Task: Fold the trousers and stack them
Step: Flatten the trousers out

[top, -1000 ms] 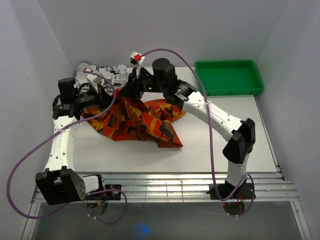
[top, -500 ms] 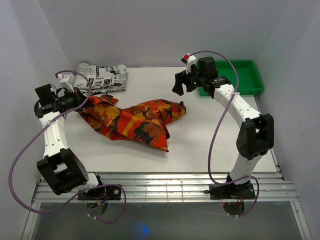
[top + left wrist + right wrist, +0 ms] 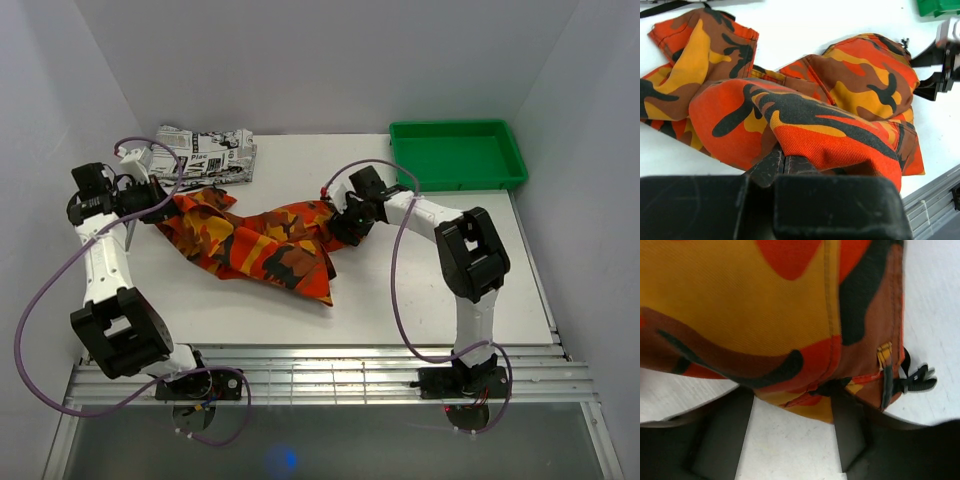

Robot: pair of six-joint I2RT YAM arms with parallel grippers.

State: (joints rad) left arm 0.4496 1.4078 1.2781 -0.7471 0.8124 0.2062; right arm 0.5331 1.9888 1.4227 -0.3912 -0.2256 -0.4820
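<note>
Camouflage trousers (image 3: 262, 245) in orange, red, yellow and black lie in a crumpled heap on the white worktop (image 3: 420, 285), left of centre. They are unfolded, with the legs bunched over each other. The cloth looks light and soft, a woven cotton that will sag and drag rather than hold a shape. The likely best places to take hold are firm sewn edges such as the waistband or a hem.

The left arm stands upright at the left side, its wrist turned in toward the heap. The left end effector (image 3: 152, 200) is clamped shut on a fold at the heap's left end.

The right arm reaches low across from the right, elbow bent. The right end effector (image 3: 338, 226) sits at the heap's right end. Its fingers (image 3: 722, 435) are spread apart, and a stitched corner with a small black buckle (image 3: 916, 379) lies at the gap, not pinched.

A newspaper-print garment (image 3: 205, 155) lies folded at the far left, and a green tray (image 3: 458, 128) sits at the far right.
</note>
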